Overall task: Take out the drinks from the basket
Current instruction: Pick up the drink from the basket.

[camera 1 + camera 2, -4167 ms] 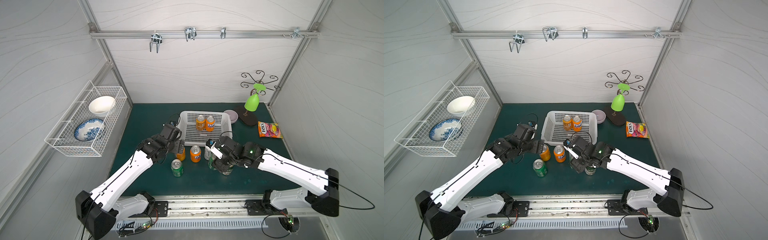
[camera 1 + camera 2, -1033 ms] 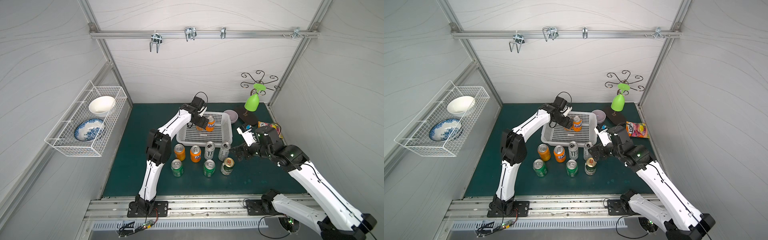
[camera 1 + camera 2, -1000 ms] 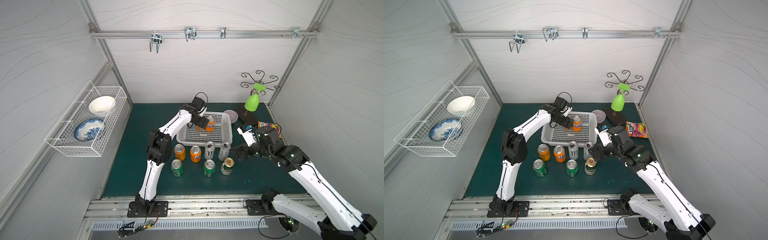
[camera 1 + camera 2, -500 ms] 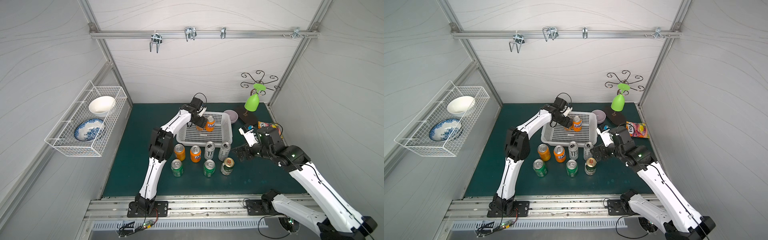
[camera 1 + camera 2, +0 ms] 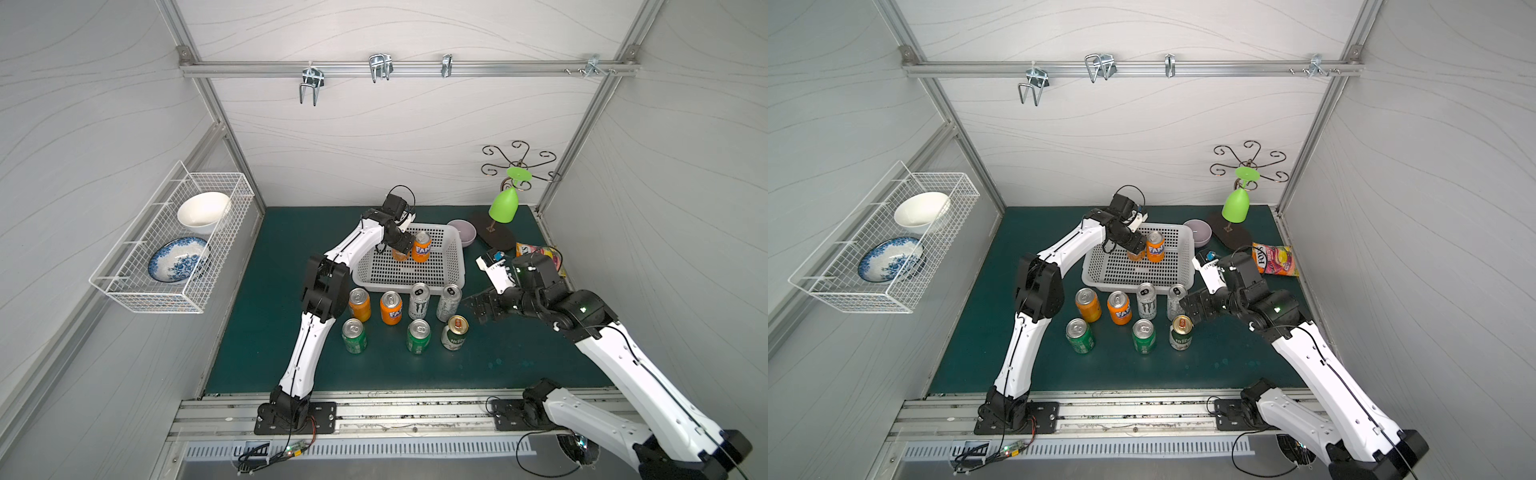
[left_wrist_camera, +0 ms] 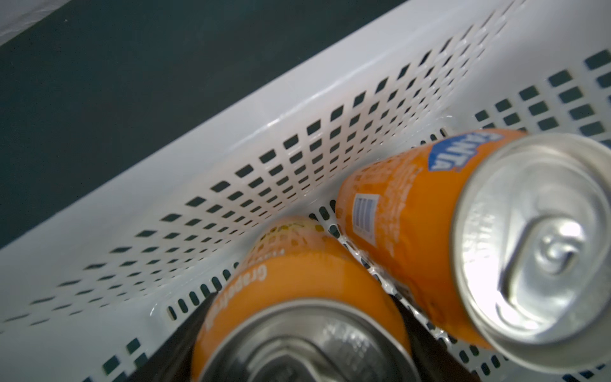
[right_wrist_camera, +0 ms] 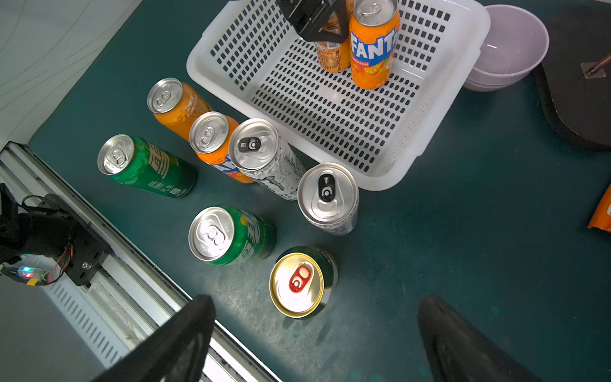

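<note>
The left tool (image 5: 400, 248) is closing on the small orange metal can (image 6: 297, 281) in the white perforated plastic basket (image 5: 415, 286); the right tool (image 5: 477, 309) gapes wide, empty. Lift vertically, clear of the adjacent orange Fanta can (image 6: 406, 225).

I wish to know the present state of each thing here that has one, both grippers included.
Basket: holds two orange cans.
Left gripper: closing on the grapefruit can, which stands in the basket.
Fanta can: upright in the basket, not gripped.
Seven cans: upright on the table, outside the basket.
Right gripper: open, empty, above the table.
Purple bowl: upright, empty.
</note>
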Robot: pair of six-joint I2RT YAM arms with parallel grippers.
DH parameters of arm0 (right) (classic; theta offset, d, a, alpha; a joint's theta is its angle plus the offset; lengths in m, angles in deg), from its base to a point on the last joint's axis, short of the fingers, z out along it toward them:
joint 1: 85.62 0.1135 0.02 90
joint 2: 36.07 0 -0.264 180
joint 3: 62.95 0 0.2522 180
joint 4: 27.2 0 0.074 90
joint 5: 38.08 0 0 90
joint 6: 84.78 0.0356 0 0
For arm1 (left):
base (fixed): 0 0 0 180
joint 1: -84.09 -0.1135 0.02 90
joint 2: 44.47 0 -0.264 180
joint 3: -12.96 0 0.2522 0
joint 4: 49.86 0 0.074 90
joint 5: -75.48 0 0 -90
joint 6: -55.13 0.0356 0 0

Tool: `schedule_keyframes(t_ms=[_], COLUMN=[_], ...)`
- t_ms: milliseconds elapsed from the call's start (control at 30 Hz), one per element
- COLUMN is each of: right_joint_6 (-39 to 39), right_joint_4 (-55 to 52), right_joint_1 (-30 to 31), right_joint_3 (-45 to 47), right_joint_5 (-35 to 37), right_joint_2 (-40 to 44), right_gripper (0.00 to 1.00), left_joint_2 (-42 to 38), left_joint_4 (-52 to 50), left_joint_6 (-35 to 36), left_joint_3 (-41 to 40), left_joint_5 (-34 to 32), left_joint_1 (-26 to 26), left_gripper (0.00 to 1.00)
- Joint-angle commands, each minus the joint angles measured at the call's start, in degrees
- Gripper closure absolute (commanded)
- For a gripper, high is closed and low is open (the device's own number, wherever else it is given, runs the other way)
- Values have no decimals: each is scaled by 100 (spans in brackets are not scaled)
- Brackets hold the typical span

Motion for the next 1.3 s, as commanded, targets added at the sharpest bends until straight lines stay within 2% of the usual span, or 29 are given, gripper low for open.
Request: schedule_keyframes(t_ms=[0, 267, 567, 867, 1133, 1267], right_joint_6=[-65, -59, -56, -31, -55, -55], right_joint_4=[21, 122, 260, 450, 496, 502], right_joint_1=[-88, -215, -314, -390, -454, -470], right_joint_3=[107, 241, 274, 259, 296, 277], right_joint_5=[-78, -142, -235, -388, -432, -482], right_joint_2=[-29, -53, -173, -371, -378, -400], right_gripper=[1, 1, 1, 1, 1, 1], left_joint_2=[-216, -968, -2081, -3977, -5744, -6320], left_joint_4=[193, 473, 447, 649, 419, 95], left_joint_6=[69, 89, -3, -486, -947, -1136], left_joint_3=[80, -472, -1147, -2639, -3802, -4187], left_joint_5=[77, 39, -89, -93, -671, -845], left_joint_1=[-5, -5, -5, 47, 658, 996], left_gripper=[31, 35, 35, 36, 36, 36])
